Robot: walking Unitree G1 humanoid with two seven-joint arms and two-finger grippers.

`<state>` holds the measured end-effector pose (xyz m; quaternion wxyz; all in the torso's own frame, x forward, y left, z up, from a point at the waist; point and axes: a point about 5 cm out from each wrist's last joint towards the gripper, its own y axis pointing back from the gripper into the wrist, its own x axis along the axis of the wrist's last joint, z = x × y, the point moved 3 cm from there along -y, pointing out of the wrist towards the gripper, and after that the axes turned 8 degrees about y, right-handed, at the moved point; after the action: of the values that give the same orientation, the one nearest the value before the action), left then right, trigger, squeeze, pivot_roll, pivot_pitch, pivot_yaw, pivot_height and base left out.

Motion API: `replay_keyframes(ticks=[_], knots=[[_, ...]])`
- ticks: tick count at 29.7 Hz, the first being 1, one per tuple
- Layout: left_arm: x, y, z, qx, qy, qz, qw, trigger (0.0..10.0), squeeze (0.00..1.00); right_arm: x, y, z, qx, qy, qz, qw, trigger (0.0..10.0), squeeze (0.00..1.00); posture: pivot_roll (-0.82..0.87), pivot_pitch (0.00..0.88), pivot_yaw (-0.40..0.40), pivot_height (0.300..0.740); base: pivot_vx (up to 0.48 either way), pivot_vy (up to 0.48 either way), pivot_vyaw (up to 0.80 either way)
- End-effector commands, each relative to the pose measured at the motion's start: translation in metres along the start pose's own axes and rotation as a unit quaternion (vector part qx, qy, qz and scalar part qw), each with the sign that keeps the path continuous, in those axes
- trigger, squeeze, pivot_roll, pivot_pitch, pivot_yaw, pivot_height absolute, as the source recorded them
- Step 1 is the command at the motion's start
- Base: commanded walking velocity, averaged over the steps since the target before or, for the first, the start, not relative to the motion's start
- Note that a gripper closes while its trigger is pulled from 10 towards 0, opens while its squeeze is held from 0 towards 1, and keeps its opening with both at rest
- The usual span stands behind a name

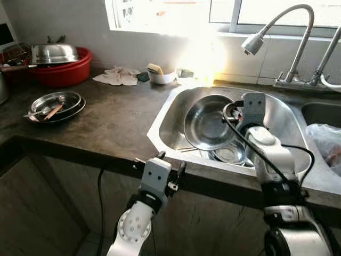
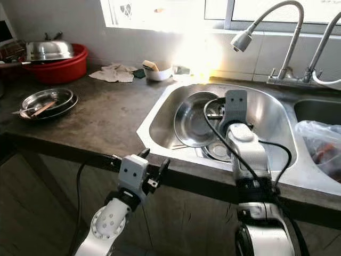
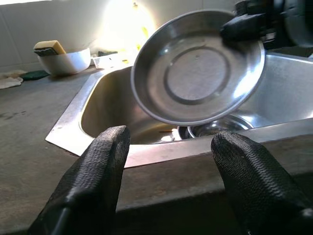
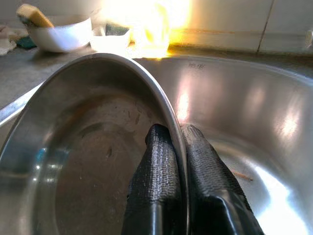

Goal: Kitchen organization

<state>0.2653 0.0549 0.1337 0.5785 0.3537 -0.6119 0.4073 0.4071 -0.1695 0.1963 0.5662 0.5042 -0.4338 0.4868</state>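
I have the right gripper pinched on the rim of the steel plate, 1 finger inside the dish and 1 outside, which is why the plate stands tilted on edge over the sink rather than lying flat. Holding it by the thin lip is the only purchase 2 narrow fingers get on a shallow dish, and I judge the grip modest: wet steel could pivot or slide if I swing fast. Under the plate, a smaller steel bowl sits on the sink floor, so lifting straight up first keeps the plate from knocking it. The left gripper is spread open and holds nothing, hovering at the near edge of the counter, left of the sink, placed to receive or steady the plate if I bring it across. On the far left of the counter 2 stacked plates hold a utensil, a likely home for this one. Behind them a red basin carries a steel lid; a white bowl with a sponge sits far by the window.
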Motion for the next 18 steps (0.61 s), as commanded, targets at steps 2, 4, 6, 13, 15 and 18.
replay_keyframes(ticks=[2,4,6,13,15,18], knots=[[0.003,0.003,-0.001,0.004,-0.003,-0.001,1.0,10.0,0.0,-0.005,-0.01,-0.003,0.015,-0.011,-0.034,0.999,10.0,0.0,0.13,0.018,-0.05,0.74,0.0,0.0,0.0],[0.003,0.006,0.0,0.005,-0.004,-0.003,1.0,10.0,0.0,-0.016,-0.013,-0.009,0.031,-0.012,-0.064,0.997,10.0,0.0,0.13,0.029,-0.052,0.74,0.0,0.0,0.0],[0.001,0.008,0.001,0.006,-0.005,-0.008,1.0,10.0,0.0,-0.03,-0.014,-0.018,0.055,-0.001,-0.091,0.994,10.0,0.0,0.14,0.032,-0.055,0.74,0.0,0.0,0.0],[0.002,0.008,-0.002,0.013,-0.004,-0.01,1.0,10.0,0.0,-0.042,-0.016,-0.021,0.059,-0.029,-0.109,0.992,10.0,1.0,0.14,0.037,-0.061,0.74,0.0,0.0,0.0],[0.002,0.008,-0.001,0.012,-0.005,-0.01,1.0,10.0,0.0,-0.043,-0.017,-0.019,0.058,-0.032,-0.108,0.992,10.0,1.0,0.14,0.038,-0.06,0.74,0.0,0.0,0.0],[0.001,0.008,-0.002,0.013,-0.005,-0.012,1.0,10.0,0.0,-0.043,-0.016,-0.017,0.056,-0.031,-0.103,0.993,10.0,1.0,0.13,0.035,-0.057,0.74,0.0,0.0,0.0]])
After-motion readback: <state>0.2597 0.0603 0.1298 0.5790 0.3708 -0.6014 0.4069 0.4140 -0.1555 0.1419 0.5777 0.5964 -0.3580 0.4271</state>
